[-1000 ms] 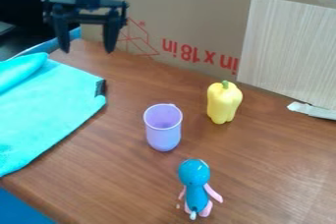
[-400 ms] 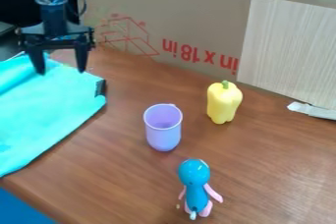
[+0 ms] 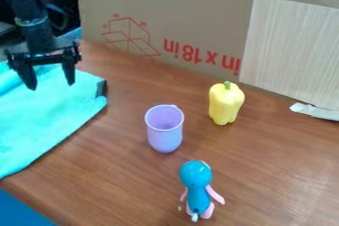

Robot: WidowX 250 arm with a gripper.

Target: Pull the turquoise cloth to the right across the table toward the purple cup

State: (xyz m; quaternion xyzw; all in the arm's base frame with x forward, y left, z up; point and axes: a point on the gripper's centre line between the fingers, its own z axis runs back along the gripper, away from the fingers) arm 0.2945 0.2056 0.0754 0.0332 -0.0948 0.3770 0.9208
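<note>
Turquoise cloth (image 3: 49,116), soft, folded along its far side — gripper (image 3: 50,84) above it, fingers wide apart, nothing held. Smooth lilac cup (image 3: 164,129), upright; glossy yellow toy pepper (image 3: 226,103); rounded blue toy figure (image 3: 197,188), pink limbs. Brown wood-grain table (image 3: 265,170), cardboard panel (image 3: 198,22) behind — cloth directly below gripper.

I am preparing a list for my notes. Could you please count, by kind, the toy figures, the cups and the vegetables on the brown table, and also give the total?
Toy figures: 1, a blue figure with pink arms
Cups: 1, a purple cup
Vegetables: 1, a yellow pepper
Total: 3
</note>
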